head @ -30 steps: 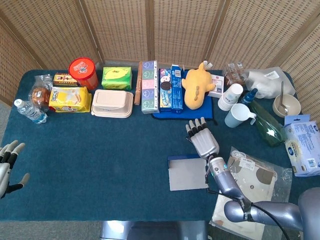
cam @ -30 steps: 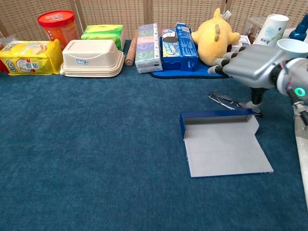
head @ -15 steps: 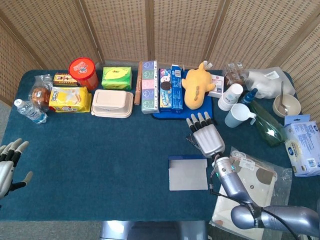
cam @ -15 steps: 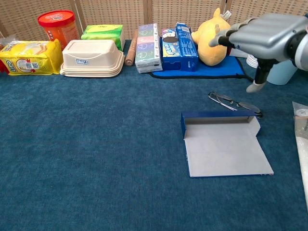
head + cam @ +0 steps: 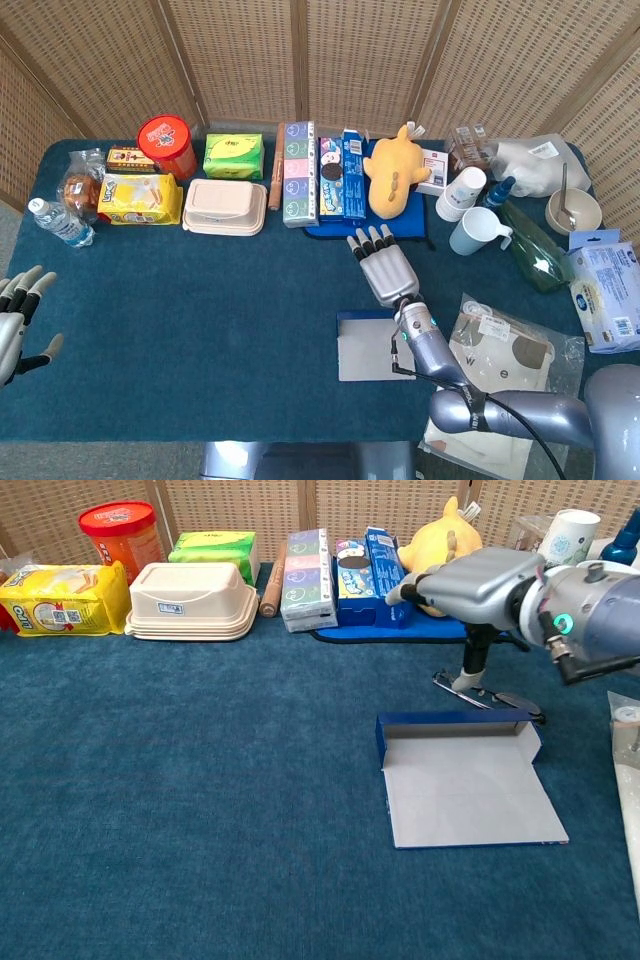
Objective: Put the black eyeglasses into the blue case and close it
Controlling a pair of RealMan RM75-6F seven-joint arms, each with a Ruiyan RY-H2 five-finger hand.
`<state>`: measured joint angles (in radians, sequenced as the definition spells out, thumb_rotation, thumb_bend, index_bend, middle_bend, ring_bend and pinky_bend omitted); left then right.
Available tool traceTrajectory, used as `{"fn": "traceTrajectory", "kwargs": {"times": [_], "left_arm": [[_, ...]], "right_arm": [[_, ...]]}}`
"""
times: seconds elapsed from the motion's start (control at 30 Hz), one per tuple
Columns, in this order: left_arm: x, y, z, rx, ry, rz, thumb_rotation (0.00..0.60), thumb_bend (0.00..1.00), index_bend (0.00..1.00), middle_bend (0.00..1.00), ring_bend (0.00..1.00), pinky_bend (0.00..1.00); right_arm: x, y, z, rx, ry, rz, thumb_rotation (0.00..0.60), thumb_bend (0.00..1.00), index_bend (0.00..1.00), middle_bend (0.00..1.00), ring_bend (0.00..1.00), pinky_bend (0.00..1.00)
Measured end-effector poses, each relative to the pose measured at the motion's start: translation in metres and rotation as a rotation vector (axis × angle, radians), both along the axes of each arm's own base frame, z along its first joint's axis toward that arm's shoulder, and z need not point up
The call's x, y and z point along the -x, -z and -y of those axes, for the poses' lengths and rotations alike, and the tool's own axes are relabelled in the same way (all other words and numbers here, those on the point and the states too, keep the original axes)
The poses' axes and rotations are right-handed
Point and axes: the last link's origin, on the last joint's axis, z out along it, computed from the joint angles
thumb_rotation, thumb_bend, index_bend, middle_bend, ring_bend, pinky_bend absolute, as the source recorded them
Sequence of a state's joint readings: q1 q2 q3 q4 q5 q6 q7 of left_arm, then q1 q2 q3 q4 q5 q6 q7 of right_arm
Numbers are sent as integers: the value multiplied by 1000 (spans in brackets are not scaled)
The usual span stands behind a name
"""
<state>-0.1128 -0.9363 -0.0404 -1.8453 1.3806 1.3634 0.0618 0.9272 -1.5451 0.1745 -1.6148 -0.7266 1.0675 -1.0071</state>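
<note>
From the head camera, the blue case [image 5: 375,346] lay unfolded flat on the table [image 5: 200,300], its lid open — apparently ready to receive the glasses. The right hand [image 5: 382,266] stretched flat, palm down, just beyond it, holding nothing. The left hand [image 5: 18,322] waited with its fingers spread and empty at the table's near left edge.

From the chest camera, the black eyeglasses [image 5: 487,695] rested just behind the case [image 5: 465,780]. The right hand [image 5: 470,578] hovered above, fingers extended — its thumb reaching down toward the frame, not gripping.
</note>
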Motion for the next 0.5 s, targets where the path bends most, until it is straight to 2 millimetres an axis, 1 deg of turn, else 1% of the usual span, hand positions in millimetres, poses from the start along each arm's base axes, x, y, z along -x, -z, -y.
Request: {"fn": "traceTrajectory", "kwargs": {"times": [0.23, 0.5], "left_arm": [[2, -1, 3, 7, -13, -3, 600, 318, 22, 0, 0, 0], [0, 1, 3, 14, -12, -3, 600, 319, 20, 0, 0, 0]], "right_arm": [[3, 13, 4, -10, 1, -29, 575, 0, 0, 0, 0, 111], [24, 15, 9, 17, -12, -112, 573, 0, 0, 0, 0, 110]]}}
